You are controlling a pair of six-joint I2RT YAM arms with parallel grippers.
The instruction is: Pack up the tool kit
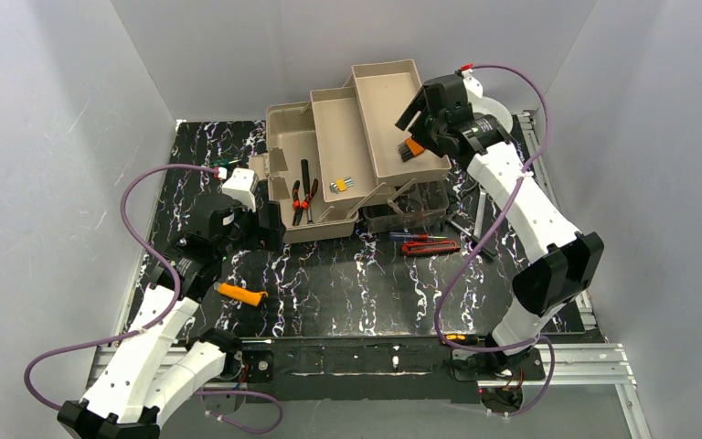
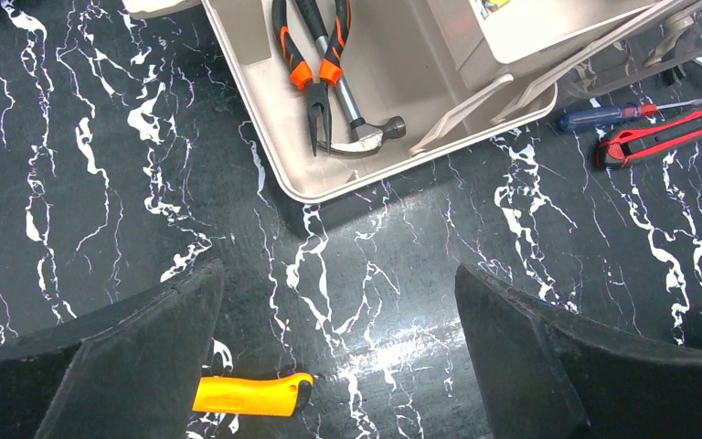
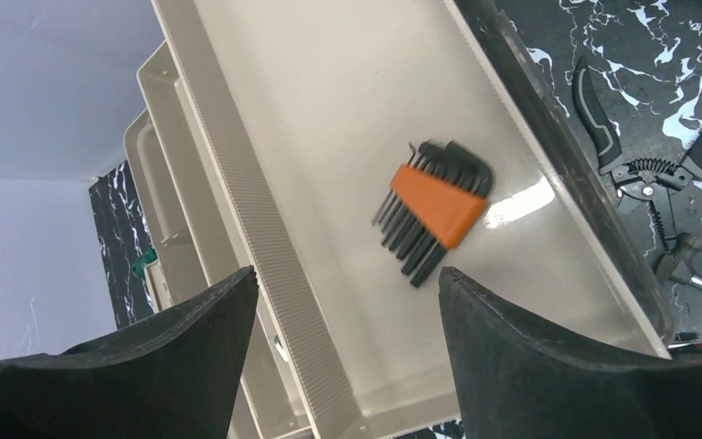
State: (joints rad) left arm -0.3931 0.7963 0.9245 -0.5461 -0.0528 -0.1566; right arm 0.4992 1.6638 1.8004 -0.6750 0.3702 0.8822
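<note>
The taupe toolbox (image 1: 285, 128) stands open at the back with its beige trays (image 1: 393, 82) folded out to the right. Orange-handled pliers (image 2: 315, 64) and a hammer (image 2: 366, 137) lie in its base. An orange hex key set (image 3: 439, 206) lies in the top tray. My right gripper (image 3: 347, 274) is open and empty above that tray, near the set. My left gripper (image 2: 338, 274) is open and empty over the mat, just in front of the box's left corner. A yellow-handled tool (image 2: 251, 393) lies on the mat below it.
A red utility knife (image 2: 663, 137) and a blue-handled screwdriver (image 2: 617, 114) lie on the mat in front of the trays. Black-handled pliers (image 3: 649, 155) lie right of the box. A small yellow part (image 1: 340, 186) sits in the middle tray. Grey walls enclose the table.
</note>
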